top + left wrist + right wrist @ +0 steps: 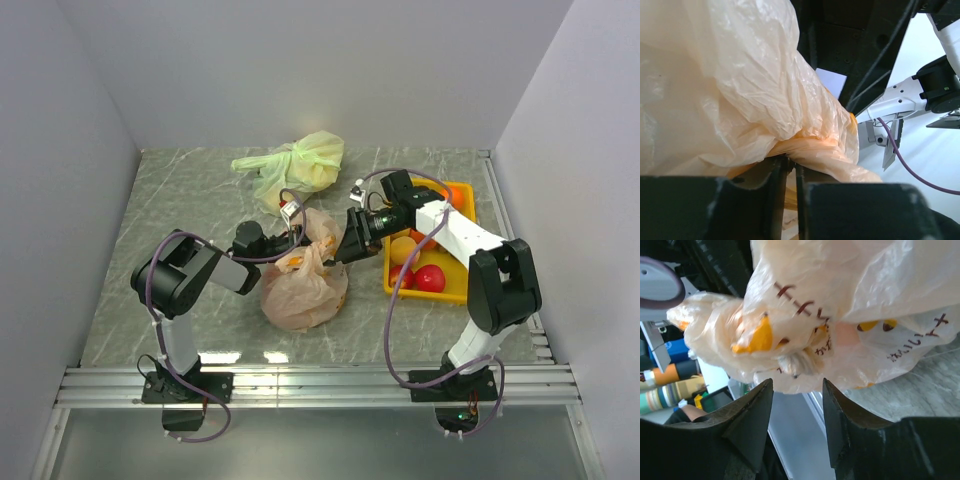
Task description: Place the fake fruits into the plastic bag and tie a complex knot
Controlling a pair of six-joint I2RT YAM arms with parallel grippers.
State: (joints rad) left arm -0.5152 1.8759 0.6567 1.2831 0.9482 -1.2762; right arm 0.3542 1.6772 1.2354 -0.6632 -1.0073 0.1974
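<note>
Plastic bag (305,285) mid-counter (180,220), between the arms. Left gripper (790,167) nearly closed at its twisted neck, hold unclear. Right gripper (796,385) open. Behind: one green knotted bag (300,165). Right: one yellow tray (388,280), five fake fruits (430,278) showing.

Bags: two (peach-orange bag (303,290), yellow-green bag (300,165)); yellow tray (425,295): one.

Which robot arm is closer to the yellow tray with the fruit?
Right. The right tool sits just left of the tray; the left tool is farther, across the bag.
</note>
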